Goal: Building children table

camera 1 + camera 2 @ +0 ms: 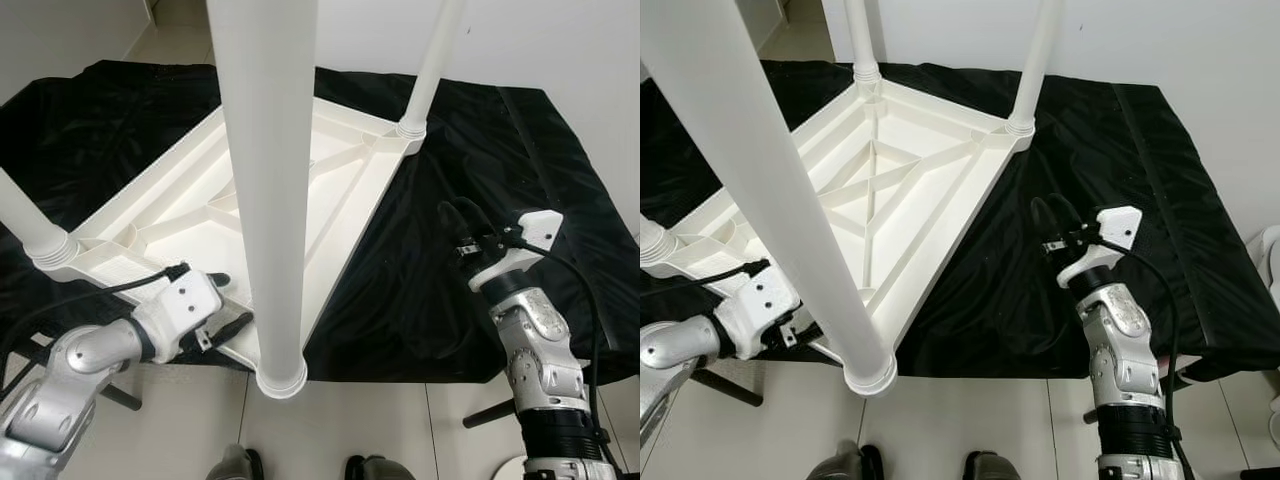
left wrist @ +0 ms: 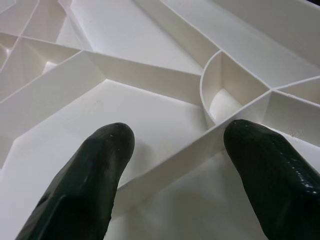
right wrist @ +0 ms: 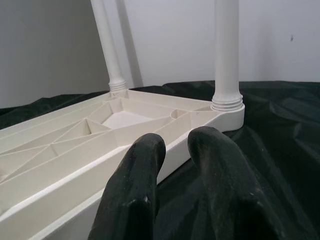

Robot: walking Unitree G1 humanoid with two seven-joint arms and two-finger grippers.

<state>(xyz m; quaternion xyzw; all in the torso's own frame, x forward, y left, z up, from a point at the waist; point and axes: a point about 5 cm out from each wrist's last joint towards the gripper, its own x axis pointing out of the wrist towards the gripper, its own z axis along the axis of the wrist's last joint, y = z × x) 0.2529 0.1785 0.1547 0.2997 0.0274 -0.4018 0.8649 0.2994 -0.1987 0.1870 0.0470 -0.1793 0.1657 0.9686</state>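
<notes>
Left eye view shows a white plastic children's table lying upside down on a black cloth, its ribbed underside up and four round white legs standing from the corners. At the table's near corner, beside the closest leg, the left gripper reaches over the rim with its black fingers spread wide, straddling a thin white rib without closing on it. Off the table's right edge, the right gripper hovers over the cloth, fingers nearly together and holding nothing.
</notes>
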